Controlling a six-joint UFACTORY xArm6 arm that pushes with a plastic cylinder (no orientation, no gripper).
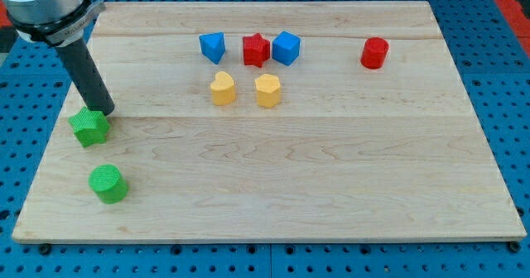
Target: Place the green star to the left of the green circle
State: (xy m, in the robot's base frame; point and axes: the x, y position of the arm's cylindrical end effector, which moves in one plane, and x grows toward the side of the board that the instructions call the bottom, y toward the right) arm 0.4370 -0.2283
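**A:** Where, measured from my tip (106,111)?

**B:** Green star (89,127) right against it, touching or all but, on the side toward the view's bottom and left. Green circle (108,184) farther toward the view's bottom from the tip, almost straight under it, apart from the star.

**A:** Gripper state?

**B:** No gripper fitted. Only a bare dark rod, so nothing to open or close and nothing held.

**A:** How best to push, then?

**B:** Probably not from this spot. Off-centre contact at the star's upper right point, so likely to spin it or send it straight off to the left. Better to slide round to the star's top edge, centre there, then press slowly toward the view's bottom with a slight lean leftward. Stop once level with the circle. Mind two hazards:
- the desk (273,212) edge, close on the left with little room to spare
- the circle, easily nudged by any rightward drift

**A:** And the star's look?

**B:** Bright green, chunky, five blunt points, flat on top, lying flat on pale wood. Probably quick to slide, and quick to turn under a lopsided push.
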